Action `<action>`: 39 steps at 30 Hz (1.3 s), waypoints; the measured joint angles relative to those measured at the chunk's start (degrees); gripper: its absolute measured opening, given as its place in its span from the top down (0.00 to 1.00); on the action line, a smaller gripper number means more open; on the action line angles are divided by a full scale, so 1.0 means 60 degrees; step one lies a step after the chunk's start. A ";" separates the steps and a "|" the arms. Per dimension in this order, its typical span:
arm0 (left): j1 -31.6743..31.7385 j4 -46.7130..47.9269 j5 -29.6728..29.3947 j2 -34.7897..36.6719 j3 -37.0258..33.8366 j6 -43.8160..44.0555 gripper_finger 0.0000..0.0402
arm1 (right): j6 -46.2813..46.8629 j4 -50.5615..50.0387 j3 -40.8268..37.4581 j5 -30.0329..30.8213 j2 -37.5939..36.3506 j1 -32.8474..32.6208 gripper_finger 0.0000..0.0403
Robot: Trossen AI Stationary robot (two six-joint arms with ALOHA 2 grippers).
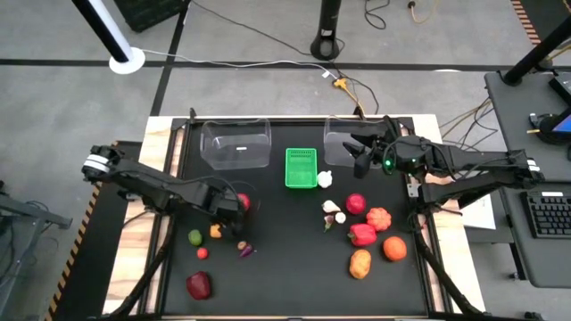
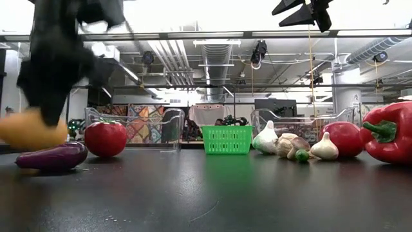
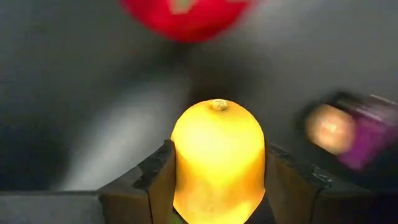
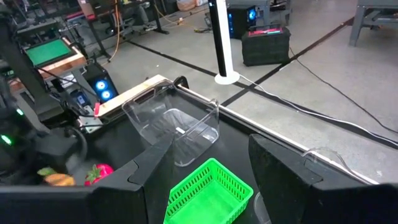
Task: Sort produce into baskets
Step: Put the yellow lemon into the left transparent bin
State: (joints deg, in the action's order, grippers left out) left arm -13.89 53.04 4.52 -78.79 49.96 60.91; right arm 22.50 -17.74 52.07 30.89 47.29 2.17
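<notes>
High view, left half of the frame: the left gripper (image 1: 234, 217) sits low over the black table (image 1: 285, 285), between a red tomato (image 1: 243, 201) and a small purple eggplant (image 1: 244, 251). Its wrist view shows the fingers (image 3: 155, 180) pressed on both sides of a yellow fruit (image 3: 217, 158), so it is holding that fruit.

A green lime (image 1: 194, 237), a tiny red fruit (image 1: 202, 253) and a dark red apple (image 1: 198, 285) lie toward the lower left.

Along the upper edge stand a clear bin (image 1: 236, 143), a green basket (image 1: 301, 168) in the middle and a second clear bin (image 1: 343, 135) at the right. The right gripper (image 1: 359, 153) hangs raised over that right bin with its fingers spread wide and nothing between them.

Right of centre lie garlic (image 1: 325, 178), a red pepper (image 1: 362, 234), an orange (image 1: 394, 248) and a potato (image 1: 359, 263).
</notes>
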 joint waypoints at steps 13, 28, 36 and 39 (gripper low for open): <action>0.2264 0.2390 -0.3813 0.1782 0.3900 -0.3086 0.55 | 0.0001 -0.0005 0.0000 0.0004 0.0004 -0.0001 0.51; 0.9647 0.0324 -0.1168 -0.0674 0.3874 -0.9103 0.55 | 0.0157 -0.0007 0.0000 0.0004 0.0004 0.0000 0.51; 0.9629 0.0390 -0.1124 -0.2270 0.3900 -0.9845 0.55 | 0.0178 -0.0011 0.0000 0.0007 0.0007 -0.0001 0.51; 0.9628 0.0399 -0.1127 -0.2594 0.3901 -0.9949 0.54 | 0.0173 -0.0018 0.0000 0.0011 0.0007 0.0000 0.51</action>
State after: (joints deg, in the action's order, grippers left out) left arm 43.88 55.43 -2.24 -94.35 73.37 1.22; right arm 23.54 -17.84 52.07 30.96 47.33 2.17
